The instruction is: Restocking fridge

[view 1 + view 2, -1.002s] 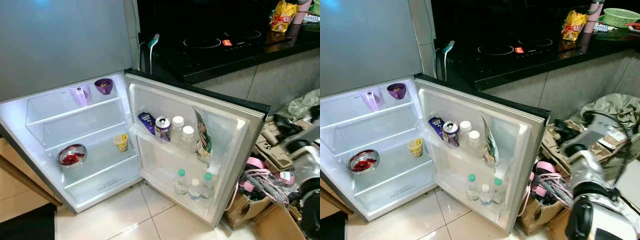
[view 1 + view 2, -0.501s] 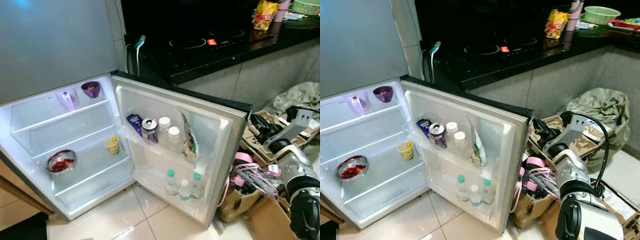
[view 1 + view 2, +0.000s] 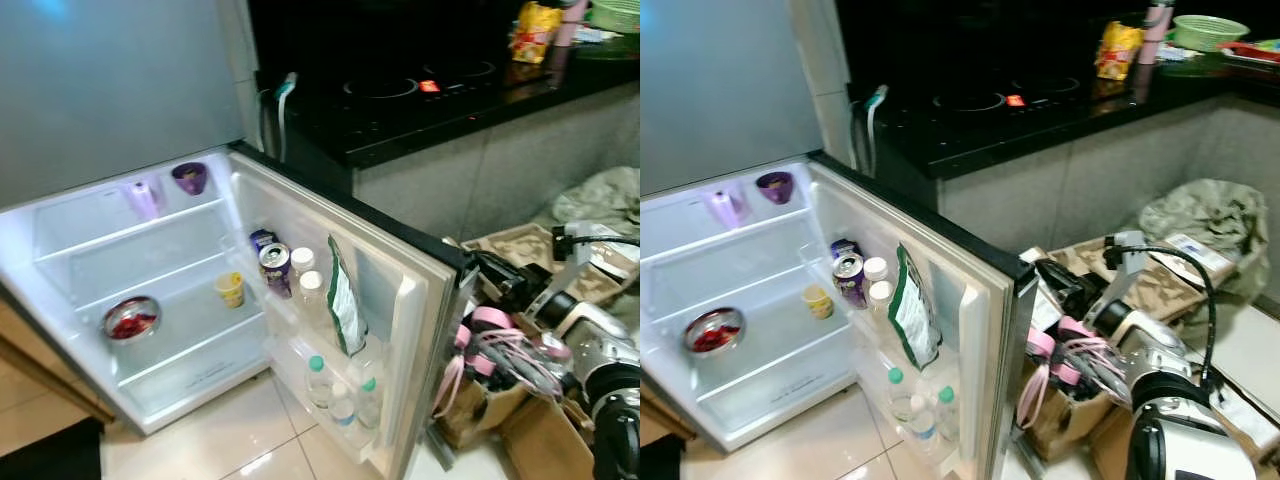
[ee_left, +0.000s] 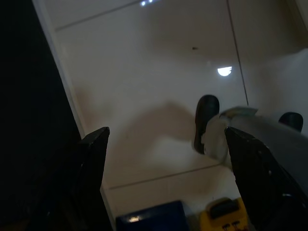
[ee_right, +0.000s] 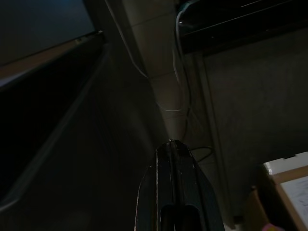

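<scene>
The fridge (image 3: pixel 120 250) stands open, white and glossy; a round steel bowl (image 3: pixel 131 318) sits inside. Left gripper (image 4: pixel 163 159) gapes empty; right gripper (image 5: pixel 174 192) is pressed closed, empty, beside its door (image 3: pixel 985 330).

Open fridge (image 3: pixel 60 290) holding two purple cups (image 3: pixel 190 177), one yellow cup (image 3: pixel 230 289) and one metal bowl (image 3: pixel 131 319) on its shelves. Door racks hold one can (image 3: pixel 274 268), one blue packet (image 3: pixel 262 240), two white-capped bottles (image 3: pixel 312 292), one green-and-white bag (image 3: pixel 345 303) and three small water bottles (image 3: pixel 317 377), two with green caps. One yellow snack bag (image 3: pixel 535 28) on the desk (image 3: pixel 400 130)
</scene>
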Robot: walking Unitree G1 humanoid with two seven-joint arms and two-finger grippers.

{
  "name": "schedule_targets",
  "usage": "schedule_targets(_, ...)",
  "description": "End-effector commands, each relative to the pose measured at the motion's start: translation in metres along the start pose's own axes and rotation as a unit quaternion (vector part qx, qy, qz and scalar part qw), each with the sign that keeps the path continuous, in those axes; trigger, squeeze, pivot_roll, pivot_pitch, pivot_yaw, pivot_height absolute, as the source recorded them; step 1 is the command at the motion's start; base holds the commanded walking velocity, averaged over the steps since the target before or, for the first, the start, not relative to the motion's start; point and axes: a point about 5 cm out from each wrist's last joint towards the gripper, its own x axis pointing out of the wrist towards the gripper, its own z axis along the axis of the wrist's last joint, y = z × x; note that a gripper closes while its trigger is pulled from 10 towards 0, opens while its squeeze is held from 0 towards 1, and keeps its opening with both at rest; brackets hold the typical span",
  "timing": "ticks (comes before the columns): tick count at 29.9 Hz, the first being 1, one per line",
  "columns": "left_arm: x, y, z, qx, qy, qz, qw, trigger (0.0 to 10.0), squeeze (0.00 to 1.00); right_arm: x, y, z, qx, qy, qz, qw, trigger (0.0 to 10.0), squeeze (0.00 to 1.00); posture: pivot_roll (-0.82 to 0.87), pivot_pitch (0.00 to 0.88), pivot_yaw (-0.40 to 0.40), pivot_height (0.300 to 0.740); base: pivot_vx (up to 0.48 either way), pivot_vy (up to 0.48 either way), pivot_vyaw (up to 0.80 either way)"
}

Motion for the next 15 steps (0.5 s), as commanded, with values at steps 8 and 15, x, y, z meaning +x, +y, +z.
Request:
schedule_targets(8, 0.0, -0.003, -0.003, 0.003, 0.006, -0.006, 1.0, 10.0, 0.0, 0.0, 0.022, -0.033, -0.001, 0.069, 0.102, 0.992, 10.0, 0.0, -0.06, 0.054, 0.037, 0.74, 0.0, 0.0, 0.0)
schedule_targets(15, 0.001, -0.005, -0.002, 0.008, 0.007, -0.008, 1.0, 10.0, 0.0, -0.003, 0.065, -0.076, 0.02, 0.136, 0.256, 0.957, 10.0, 0.0, -0.07, 0.046, 0.032, 0.74, 0.0, 0.0, 0.0)
